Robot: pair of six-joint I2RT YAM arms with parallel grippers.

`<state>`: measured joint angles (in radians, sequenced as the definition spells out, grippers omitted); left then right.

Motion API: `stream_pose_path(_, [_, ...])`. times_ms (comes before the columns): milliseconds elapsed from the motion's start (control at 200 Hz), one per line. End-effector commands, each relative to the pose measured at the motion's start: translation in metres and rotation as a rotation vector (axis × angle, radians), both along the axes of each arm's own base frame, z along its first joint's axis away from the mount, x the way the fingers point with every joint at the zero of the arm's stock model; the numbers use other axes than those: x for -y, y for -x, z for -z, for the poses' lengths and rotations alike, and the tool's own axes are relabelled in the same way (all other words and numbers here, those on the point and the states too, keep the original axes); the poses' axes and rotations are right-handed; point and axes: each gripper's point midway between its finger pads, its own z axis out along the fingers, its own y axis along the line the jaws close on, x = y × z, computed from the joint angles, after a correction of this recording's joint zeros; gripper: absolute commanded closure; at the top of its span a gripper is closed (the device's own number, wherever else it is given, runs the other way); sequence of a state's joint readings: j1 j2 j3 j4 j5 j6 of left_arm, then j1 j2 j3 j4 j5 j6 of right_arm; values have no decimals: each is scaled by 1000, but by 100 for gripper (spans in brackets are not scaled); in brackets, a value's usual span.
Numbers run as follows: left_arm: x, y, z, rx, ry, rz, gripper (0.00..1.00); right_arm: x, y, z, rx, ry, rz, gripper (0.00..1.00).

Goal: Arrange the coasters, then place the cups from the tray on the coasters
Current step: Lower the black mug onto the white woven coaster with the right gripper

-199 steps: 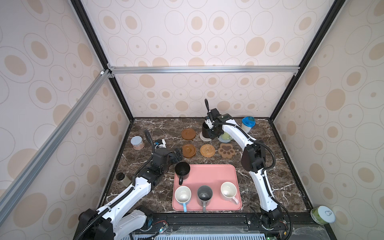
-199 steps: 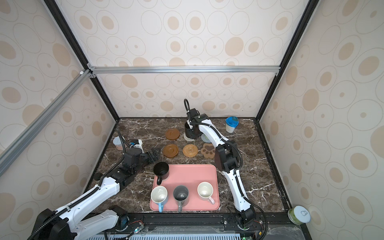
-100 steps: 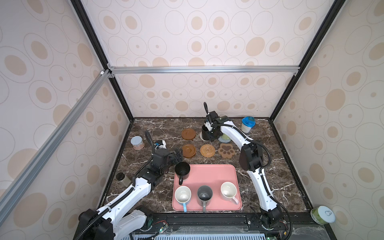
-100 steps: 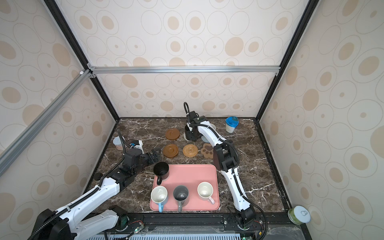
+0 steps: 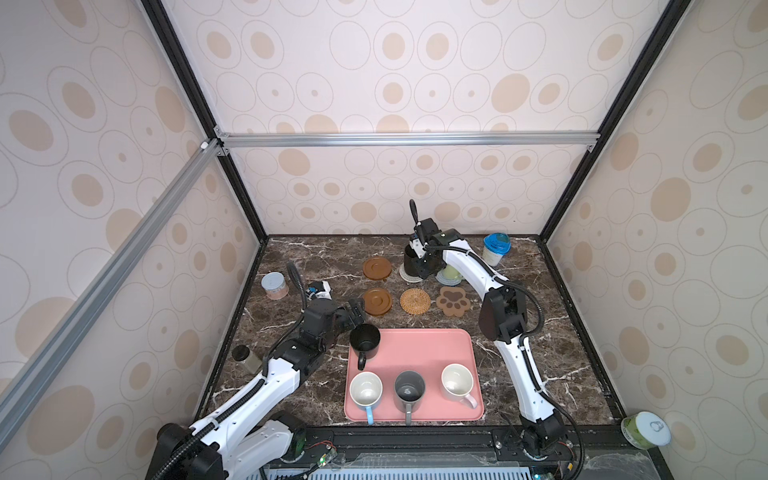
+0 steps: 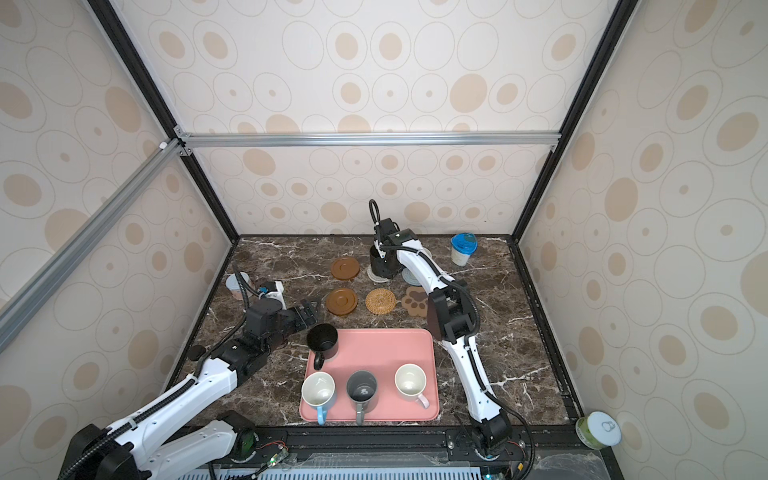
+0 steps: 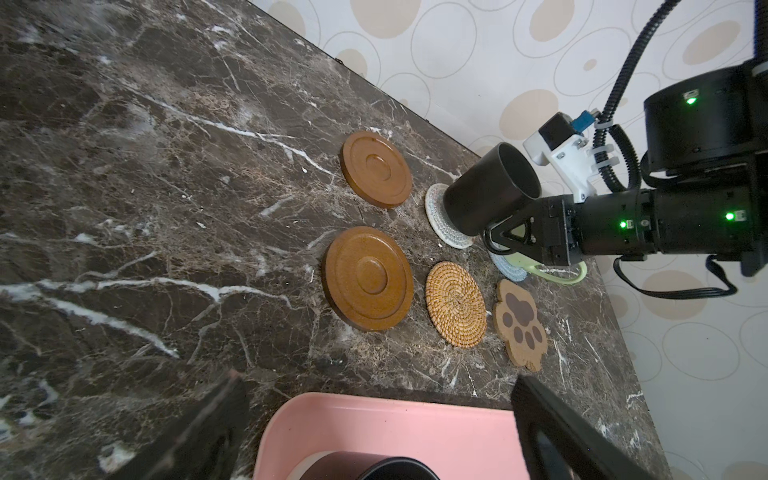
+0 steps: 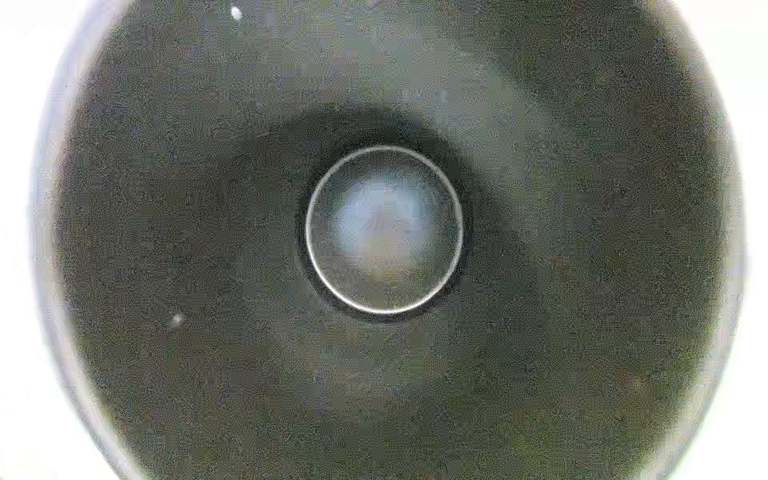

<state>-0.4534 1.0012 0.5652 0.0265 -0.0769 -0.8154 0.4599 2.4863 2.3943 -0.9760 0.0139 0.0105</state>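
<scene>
At the back, my right gripper (image 5: 420, 266) is shut on a black cup (image 5: 412, 262) that sits on or just above the whitish woven coaster (image 7: 436, 216). The right wrist view shows only that cup's dark inside (image 8: 382, 228). A light green cup (image 5: 451, 273) stands on the grey-blue coaster (image 7: 505, 266). Two brown discs (image 5: 377, 268) (image 5: 377, 302), a rattan round (image 5: 415, 301) and a paw coaster (image 5: 453, 302) lie bare. The pink tray (image 5: 419, 347) holds a black (image 5: 365, 338), a light blue (image 5: 365, 390), a dark grey (image 5: 409, 390) and a pale pink cup (image 5: 457, 380). My left gripper (image 5: 356, 311) hangs open just behind the tray's black cup.
A blue-lidded white tub (image 5: 496, 249) stands at the back right and a grey-lidded jar (image 5: 275, 285) at the left. A small dark-capped jar (image 5: 245, 358) sits by the left wall. A green can (image 5: 644, 430) rests outside the front right corner.
The right arm has shifted only slightly, with the black cup still at the whitish coaster. The left arm has barely moved.
</scene>
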Motion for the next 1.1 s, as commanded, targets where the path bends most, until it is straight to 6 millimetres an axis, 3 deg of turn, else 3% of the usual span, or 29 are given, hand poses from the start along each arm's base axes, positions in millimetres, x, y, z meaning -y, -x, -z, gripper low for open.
stream_pose_path(0, [-5, 0, -4, 9, 5, -24, 0, -7, -14, -11, 54, -41, -2, 88])
stream_pose_path(375, [-6, 0, -4, 8, 6, -27, 0, -2, -8, 12, -2, -8, -5, 88])
stream_pose_path(515, [-5, 0, -4, 7, 15, -27, 0, -2, -8, 9, 4, -8, -6, 82])
stream_pose_path(755, [-5, -1, -6, 12, 12, -27, 0, 1, -7, -1, 14, -3, -2, 64])
stream_pose_path(1095, [-6, -2, -6, 15, 4, -32, 0, 6, 0, -21, 35, 1, -8, 58])
